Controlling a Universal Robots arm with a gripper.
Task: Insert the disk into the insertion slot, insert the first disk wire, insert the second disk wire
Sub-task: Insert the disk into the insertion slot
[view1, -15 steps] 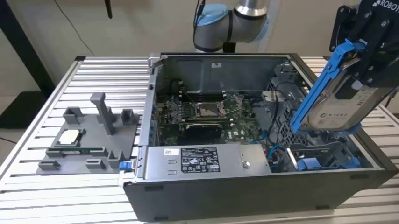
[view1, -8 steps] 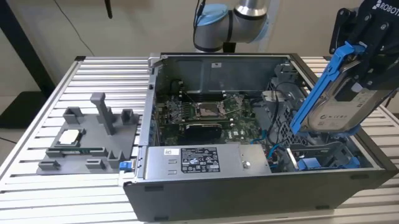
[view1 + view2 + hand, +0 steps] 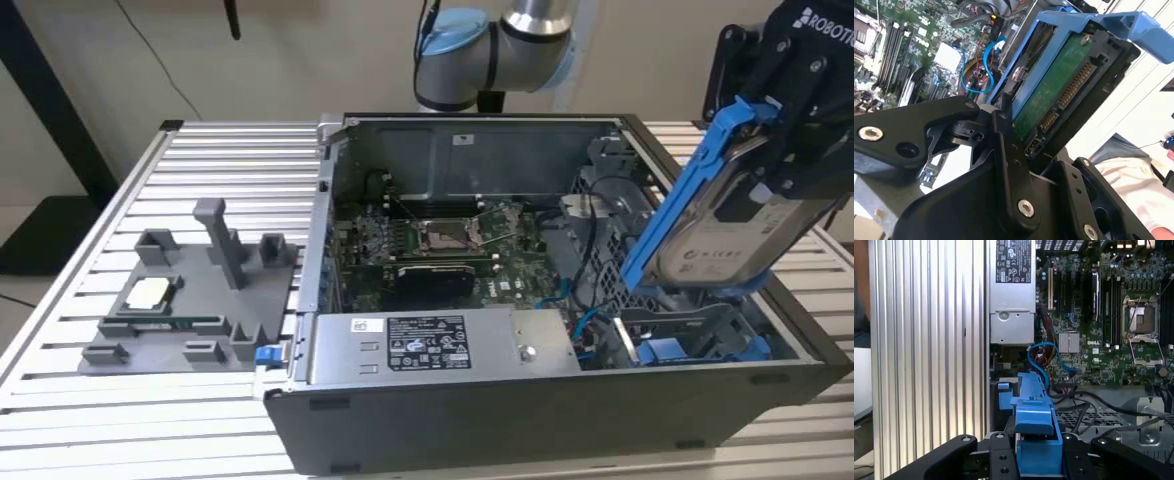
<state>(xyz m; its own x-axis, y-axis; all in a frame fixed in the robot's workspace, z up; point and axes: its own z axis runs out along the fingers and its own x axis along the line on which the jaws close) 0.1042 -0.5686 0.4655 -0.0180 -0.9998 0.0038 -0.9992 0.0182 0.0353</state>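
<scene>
My gripper (image 3: 771, 165) is shut on the disk (image 3: 727, 235), a silver drive in a blue carrier. It hangs tilted above the right end of the open computer case. The second wrist view shows the disk's green board and connectors (image 3: 1054, 95) between my black fingers (image 3: 1004, 145). In the first wrist view the blue carrier (image 3: 1036, 432) sits in my gripper (image 3: 1036, 457). Below the disk lies the insertion slot (image 3: 694, 325), a grey bay with a mesh wall (image 3: 1079, 417). A blue wire (image 3: 1041, 360) loops loose beside the bay; I cannot tell which disk wire it is.
The case holds a motherboard (image 3: 441, 240) and a grey labelled power-supply box (image 3: 441, 345) along the near wall. A grey fixture (image 3: 187, 300) with small parts stands on the slatted table (image 3: 80, 400) at the exterior view's left. A person's sleeve (image 3: 1134, 170) is beside the table.
</scene>
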